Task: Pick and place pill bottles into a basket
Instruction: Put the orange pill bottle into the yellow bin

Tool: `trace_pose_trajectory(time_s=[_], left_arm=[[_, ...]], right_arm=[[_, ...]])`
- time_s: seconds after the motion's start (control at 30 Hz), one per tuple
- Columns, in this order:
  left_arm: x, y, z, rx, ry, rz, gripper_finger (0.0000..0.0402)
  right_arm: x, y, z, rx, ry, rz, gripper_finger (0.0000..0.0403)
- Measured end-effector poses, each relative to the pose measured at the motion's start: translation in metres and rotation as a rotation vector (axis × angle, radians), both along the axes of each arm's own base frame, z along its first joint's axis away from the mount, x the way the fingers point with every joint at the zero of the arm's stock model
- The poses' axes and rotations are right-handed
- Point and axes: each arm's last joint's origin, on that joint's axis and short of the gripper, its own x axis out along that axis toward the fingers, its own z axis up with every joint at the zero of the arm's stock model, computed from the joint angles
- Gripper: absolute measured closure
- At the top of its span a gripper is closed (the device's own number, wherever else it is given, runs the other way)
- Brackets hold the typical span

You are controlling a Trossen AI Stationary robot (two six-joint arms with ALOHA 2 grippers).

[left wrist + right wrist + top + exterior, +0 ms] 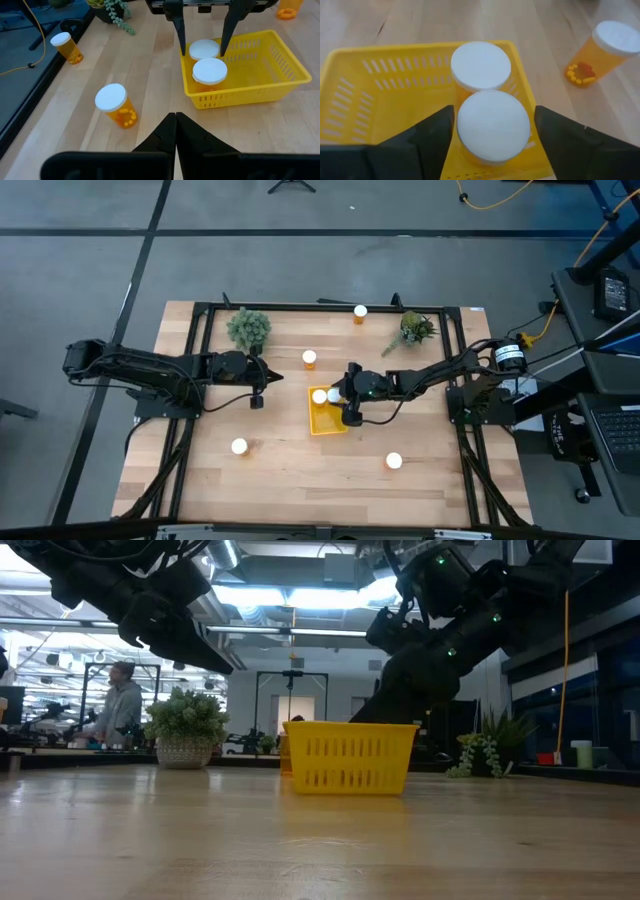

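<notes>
Between the right gripper's (492,131) spread fingers stands a bottle (493,125) inside the basket (385,100), touching a second bottle (480,66) just beyond. Outside, beside the basket, stands another bottle (602,50). Well apart, the left gripper (176,131) hangs pinched together.

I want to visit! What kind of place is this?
Probably a robotics lab or workshop: a wooden table in a black frame, a laptop beside it, and a person among benches behind.

wooden table (290,470), basket (325,422), bottles (239,446), plants (248,327)
</notes>
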Motion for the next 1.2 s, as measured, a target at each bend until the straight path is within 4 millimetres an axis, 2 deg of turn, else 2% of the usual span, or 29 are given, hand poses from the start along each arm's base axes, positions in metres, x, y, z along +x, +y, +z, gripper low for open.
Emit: trace_pose_trajectory(time_s=[0.83,0.93,1.2], left_arm=[[0.0,0.0,0.0,-0.001,0.0,0.0,0.0398],[0.0,0.0,0.0,-0.001,0.0,0.001,0.0398],[0.0,0.0,0.0,-0.001,0.0,0.0,0.0398]], right_arm=[[0.003,-0.001,0.007,-0.058,-0.058,0.046,0.0119],[0.002,0.0,0.019,-0.031,-0.095,0.086,0.0119],[-0.008,0.001,0.08,-0.071,-0.155,0.157,0.0119]])
